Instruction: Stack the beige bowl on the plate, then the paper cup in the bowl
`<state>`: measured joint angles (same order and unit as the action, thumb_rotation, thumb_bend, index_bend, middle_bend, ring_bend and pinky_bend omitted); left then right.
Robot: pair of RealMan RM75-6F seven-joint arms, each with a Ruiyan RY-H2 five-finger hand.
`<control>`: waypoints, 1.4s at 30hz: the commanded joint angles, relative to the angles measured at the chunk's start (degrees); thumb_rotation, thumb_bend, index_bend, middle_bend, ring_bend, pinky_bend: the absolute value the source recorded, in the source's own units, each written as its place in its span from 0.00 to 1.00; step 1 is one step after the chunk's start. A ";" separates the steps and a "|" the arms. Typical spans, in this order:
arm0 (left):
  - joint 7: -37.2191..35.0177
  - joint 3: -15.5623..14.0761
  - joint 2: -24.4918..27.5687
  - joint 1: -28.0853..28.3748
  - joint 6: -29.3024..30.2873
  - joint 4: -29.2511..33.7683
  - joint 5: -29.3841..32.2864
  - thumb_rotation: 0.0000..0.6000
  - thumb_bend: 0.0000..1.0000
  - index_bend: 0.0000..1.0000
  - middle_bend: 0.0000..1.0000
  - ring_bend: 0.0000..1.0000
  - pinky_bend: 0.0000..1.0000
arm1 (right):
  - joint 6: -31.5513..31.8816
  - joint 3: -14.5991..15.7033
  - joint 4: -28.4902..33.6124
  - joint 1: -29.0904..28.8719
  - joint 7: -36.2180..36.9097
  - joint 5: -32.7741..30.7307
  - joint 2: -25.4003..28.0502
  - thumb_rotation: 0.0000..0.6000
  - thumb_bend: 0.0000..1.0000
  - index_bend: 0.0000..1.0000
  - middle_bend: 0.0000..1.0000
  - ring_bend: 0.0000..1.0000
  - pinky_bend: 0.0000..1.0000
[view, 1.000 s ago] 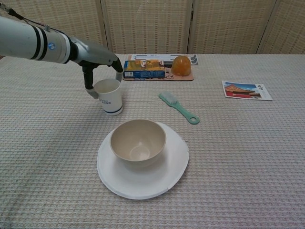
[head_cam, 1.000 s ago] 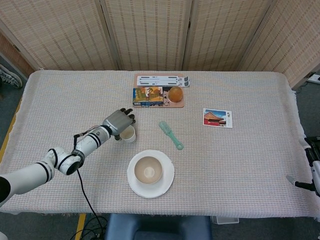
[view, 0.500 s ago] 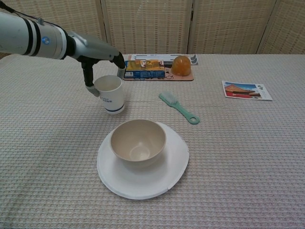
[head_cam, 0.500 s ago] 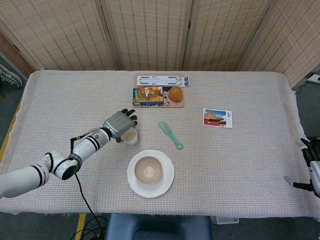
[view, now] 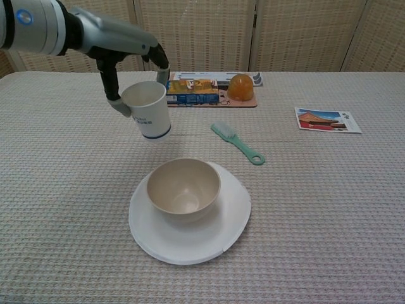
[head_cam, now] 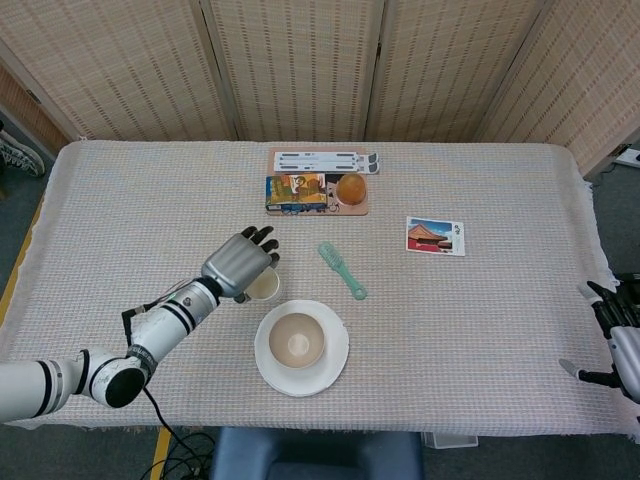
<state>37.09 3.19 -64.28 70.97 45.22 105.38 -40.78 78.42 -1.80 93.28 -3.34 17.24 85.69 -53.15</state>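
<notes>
Paper cup (view: 147, 109) hangs clear of the table, gripped by the left hand (head_cam: 238, 265); in the chest view a thumb presses its left wall and other fingers wrap over the far rim, so the mouth stays open and upward, tilted a little toward the camera; that grip from behind and above looks chosen so the cup can be lowered straight down without the palm fouling the target. The cup sits to the far left of the beige bowl (view: 183, 188), near it but not yet over it; the bowl already rests upright in the middle of the plate (view: 225, 228), which suggests the first half of the task is done and only the cup's placement remains. I judge the next move as a short carry right and toward the near edge, then a level descent into the bowl; the tilt would want correcting first, or the base may catch the bowl's rim. The right hand (head_cam: 617, 343) waits at the far right edge of the table, holding nothing, fingers spread. A green brush (view: 237, 142) lies right of the cup's path, well out of the way.
</notes>
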 commanded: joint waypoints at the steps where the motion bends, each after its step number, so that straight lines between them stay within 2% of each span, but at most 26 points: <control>1: 7.20 -0.94 2.85 2.58 7.84 8.51 7.34 1.00 0.20 0.46 0.21 0.00 0.17 | 0.48 0.43 -0.13 0.00 1.00 1.22 0.22 1.00 0.14 0.00 0.00 0.00 0.00; 9: 14.89 -0.63 -0.04 4.98 18.33 17.14 14.78 1.00 0.20 0.47 0.21 0.00 0.17 | 1.88 1.39 -1.84 0.06 6.24 4.16 1.00 1.00 0.14 0.00 0.00 0.00 0.00; 21: 20.66 -0.17 -8.62 5.86 27.25 20.14 17.79 1.00 0.20 0.47 0.21 0.00 0.17 | 5.10 2.63 -3.70 0.73 10.53 7.46 1.58 1.00 0.14 0.00 0.00 0.00 0.00; 29: 21.21 1.12 -10.48 5.91 28.05 19.74 18.94 1.00 0.20 0.47 0.21 0.00 0.17 | 6.50 2.77 -3.76 1.26 10.14 7.40 1.48 1.00 0.14 0.00 0.00 0.00 0.00; 42: 22.24 0.95 -14.00 5.49 28.49 18.81 18.47 1.00 0.20 0.48 0.21 0.00 0.17 | 8.51 3.19 -3.96 1.91 10.63 8.21 1.59 1.00 0.14 0.00 0.00 0.00 0.00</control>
<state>59.21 4.18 -78.13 76.52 73.57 124.15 -22.31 86.80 1.35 89.31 -1.49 27.83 93.81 -51.57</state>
